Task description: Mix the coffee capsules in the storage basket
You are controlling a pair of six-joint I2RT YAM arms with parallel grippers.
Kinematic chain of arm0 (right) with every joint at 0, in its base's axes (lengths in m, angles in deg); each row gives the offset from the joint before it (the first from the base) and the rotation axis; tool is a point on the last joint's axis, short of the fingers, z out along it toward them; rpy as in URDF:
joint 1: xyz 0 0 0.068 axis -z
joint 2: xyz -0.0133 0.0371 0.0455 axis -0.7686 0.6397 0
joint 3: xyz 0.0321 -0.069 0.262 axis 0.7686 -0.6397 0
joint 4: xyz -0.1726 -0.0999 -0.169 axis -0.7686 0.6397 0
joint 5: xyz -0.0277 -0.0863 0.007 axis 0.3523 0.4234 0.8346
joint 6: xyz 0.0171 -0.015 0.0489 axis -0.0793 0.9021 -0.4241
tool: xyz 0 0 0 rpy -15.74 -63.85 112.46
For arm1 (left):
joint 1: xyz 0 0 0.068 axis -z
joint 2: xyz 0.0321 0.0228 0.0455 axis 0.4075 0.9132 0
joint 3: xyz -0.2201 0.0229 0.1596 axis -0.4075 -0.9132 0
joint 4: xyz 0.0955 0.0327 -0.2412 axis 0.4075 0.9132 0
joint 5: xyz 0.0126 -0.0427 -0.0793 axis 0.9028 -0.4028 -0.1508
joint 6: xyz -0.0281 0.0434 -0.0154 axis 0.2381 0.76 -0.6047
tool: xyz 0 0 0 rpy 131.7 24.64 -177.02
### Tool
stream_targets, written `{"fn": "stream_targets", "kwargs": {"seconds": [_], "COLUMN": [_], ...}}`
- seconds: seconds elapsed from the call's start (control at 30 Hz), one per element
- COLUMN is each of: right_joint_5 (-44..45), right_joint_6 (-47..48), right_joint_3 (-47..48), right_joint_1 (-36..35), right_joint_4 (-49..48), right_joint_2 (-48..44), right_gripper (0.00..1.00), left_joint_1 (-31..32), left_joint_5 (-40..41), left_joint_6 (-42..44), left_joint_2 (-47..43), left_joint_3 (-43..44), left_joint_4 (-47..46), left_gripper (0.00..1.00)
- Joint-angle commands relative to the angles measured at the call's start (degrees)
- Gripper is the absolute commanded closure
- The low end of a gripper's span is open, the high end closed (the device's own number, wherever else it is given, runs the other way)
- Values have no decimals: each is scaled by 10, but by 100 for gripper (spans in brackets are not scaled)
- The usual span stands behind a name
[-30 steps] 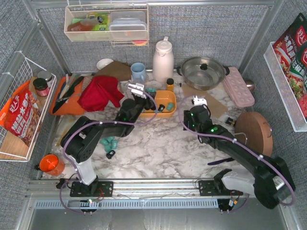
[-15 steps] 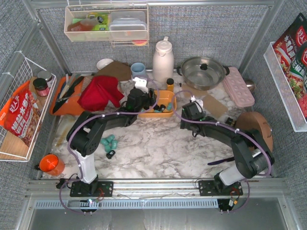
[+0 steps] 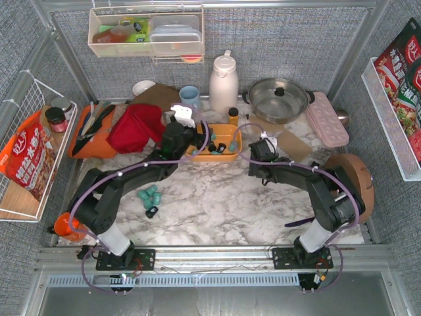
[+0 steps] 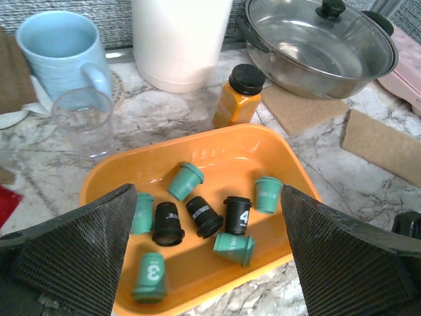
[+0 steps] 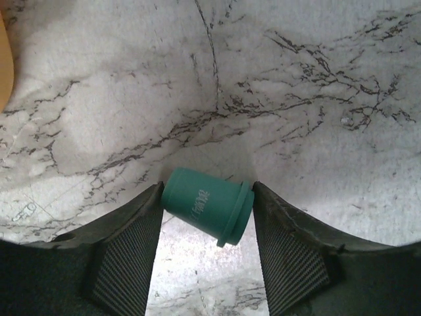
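The storage basket [image 4: 289, 171] is an orange tray holding several coffee capsules, teal [image 4: 184, 181] and black [image 4: 237, 214], lying loose. My left gripper [image 4: 207, 257] hovers over the basket's left end, open wide, with nothing between its fingers [image 4: 72, 257]. From the top, the left gripper [image 3: 196, 136] is at the left end of the basket [image 3: 231, 155]. My right gripper [image 5: 207, 210] is low over the marble just right of the basket, closing on a teal capsule [image 5: 207, 204] lying sideways between its fingers. More teal capsules [image 3: 148, 195] and a black one [image 3: 152, 212] lie near the left arm.
Behind the basket stand a blue mug [image 4: 59, 52], a clear glass [image 4: 82, 122], a white jug [image 4: 177, 39], a small orange bottle [image 4: 240, 99] and a steel pot [image 4: 316, 46]. A red cloth [image 3: 135, 125] and an orange cutting board [image 3: 92, 135] lie left; a round wooden board [image 3: 348, 181] lies right.
The left gripper has opened wide at the basket's left end. The right arm has come down to the marble, and its jaws have narrowed onto a teal capsule.
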Motion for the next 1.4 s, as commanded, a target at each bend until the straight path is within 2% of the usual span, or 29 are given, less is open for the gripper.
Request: {"fn": "stream_targets", "kwargs": {"seconds": [0.0,0.33,0.7,1.0,1.17,1.37], "right_joint_5": [-1,4,11,-47,-93,-157], "right_joint_6": [2,9,39,61,96,121], "right_joint_3": [9,15,23,82,146,257], "right_joint_1": [1,4,4,1,-11,-33], "right_joint_4": [-12,1,42,70,40,9], "right_joint_2": [10,5,-69,-129,-93,24], "right_gripper": [41,50,55,57,59,59], "left_joint_1": [0,0,0,1,1,0], "left_joint_5": [26,29,30,68,106,172], "left_joint_6": [8,13,-4,-29,-59,-129], "left_joint_2": [-57,-191,-297,-355,-404,-471], "left_joint_3": [-20,-48,-107,-155,-194,-234], "left_joint_4": [50,215,266,290,285,315], "left_gripper": [1,1,1,1,1,1]}}
